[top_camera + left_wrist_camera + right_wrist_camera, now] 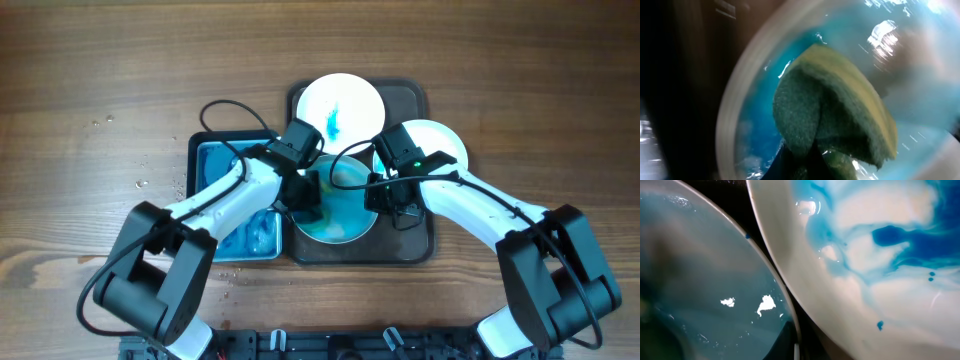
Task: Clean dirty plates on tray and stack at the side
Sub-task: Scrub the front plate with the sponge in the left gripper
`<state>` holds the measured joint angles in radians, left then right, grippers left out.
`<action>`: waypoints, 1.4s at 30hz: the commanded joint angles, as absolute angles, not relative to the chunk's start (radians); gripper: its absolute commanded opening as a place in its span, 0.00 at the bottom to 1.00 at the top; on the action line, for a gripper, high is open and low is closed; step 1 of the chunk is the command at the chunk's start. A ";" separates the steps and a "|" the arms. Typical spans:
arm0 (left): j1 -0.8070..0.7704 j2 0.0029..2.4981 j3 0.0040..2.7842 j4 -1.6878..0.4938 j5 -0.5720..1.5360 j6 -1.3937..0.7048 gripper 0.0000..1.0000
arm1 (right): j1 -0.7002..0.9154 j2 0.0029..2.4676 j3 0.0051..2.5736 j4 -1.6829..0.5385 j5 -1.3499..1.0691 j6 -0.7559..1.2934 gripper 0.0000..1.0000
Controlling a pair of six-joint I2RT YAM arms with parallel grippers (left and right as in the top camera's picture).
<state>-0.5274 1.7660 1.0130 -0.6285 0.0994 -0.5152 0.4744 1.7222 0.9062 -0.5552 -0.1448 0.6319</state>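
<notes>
Three white plates lie on the dark tray (415,250). The far plate (340,108) has a blue smear. The right plate (440,140) is partly under my right arm. The front plate (340,215) is covered in blue-teal water. My left gripper (305,190) is shut on a green and yellow sponge (835,110) that presses on the front plate (735,115). My right gripper (385,195) is shut on that plate's right rim (785,300). A neighbouring blue-stained plate (880,270) lies just beside it.
A black-rimmed basin of blue water (225,165) stands against the tray's left side, under my left arm. Wooden table (100,80) lies all round. A black cable (225,108) loops behind the basin.
</notes>
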 commanded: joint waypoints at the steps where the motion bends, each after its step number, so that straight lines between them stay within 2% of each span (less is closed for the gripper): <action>1: -0.503 1.761 0.979 -0.607 -0.152 -0.528 0.04 | 0.467 1.790 0.868 -0.562 -0.022 0.647 0.04; 4: -0.515 1.766 0.978 -0.552 -0.039 -0.528 0.04 | 0.467 1.790 0.868 -0.562 -0.022 0.646 0.05; 12: -0.580 1.847 0.978 -0.288 0.432 -0.554 0.04 | 0.467 1.790 0.868 -0.563 -0.022 0.646 0.04; 18: -0.617 1.904 0.978 -0.192 0.609 -0.611 0.04 | 0.467 1.790 0.868 -0.563 -0.022 0.646 0.04; 24: -0.615 1.904 0.978 -0.194 0.639 -0.584 0.04 | 0.467 1.790 0.868 -0.566 -0.023 0.630 0.04; 28: -0.585 1.904 0.978 -0.270 0.538 -0.569 0.04 | 0.467 1.790 0.868 -0.566 -0.023 0.630 0.04; 37: -0.550 1.838 0.979 -0.588 -0.062 -0.570 0.04 | 0.467 1.790 0.868 -0.565 -0.025 0.630 0.04; 42: -0.550 1.786 0.979 -0.642 -0.225 -0.570 0.04 | 0.467 1.790 0.868 -0.566 -0.025 0.630 0.04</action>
